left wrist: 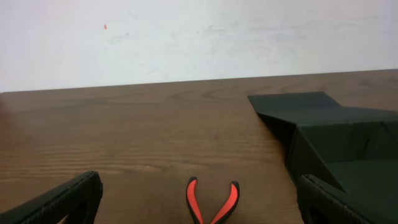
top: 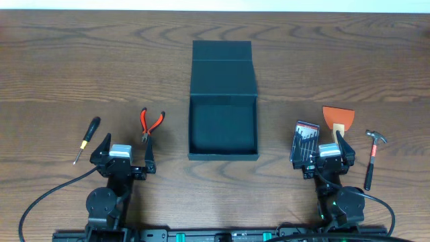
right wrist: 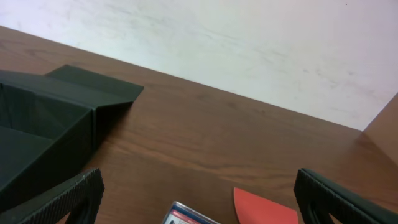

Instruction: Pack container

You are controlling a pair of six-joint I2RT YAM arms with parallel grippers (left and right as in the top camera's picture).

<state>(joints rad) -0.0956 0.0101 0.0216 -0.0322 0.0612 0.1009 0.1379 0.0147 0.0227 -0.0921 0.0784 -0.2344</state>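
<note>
The brown wooden table [top: 67, 67] carries everything. At its middle sits the container [top: 223, 155], a dark square box. Its lid [top: 222, 67] is folded back flat on the far side, and inside only its own dark floor and walls show.

The left gripper [top: 127, 144] rests near the front edge, left of the box, jaws spread wide with nothing between them. The right gripper [top: 327, 149] sits to the right of the box, equally wide and holding nothing.

A small clear case [top: 306, 141] lies just beside the right gripper on its box side, partly under one finger, with a row of thin drill bits showing through its cover. A hammer [top: 371, 161] lies farthest right. A scraper [top: 337, 117] with an orange blade lies just beyond the right gripper. Red-handled pliers [top: 151, 124] lie just ahead of the left gripper, and a screwdriver [top: 87, 139] lies farthest left.
</note>
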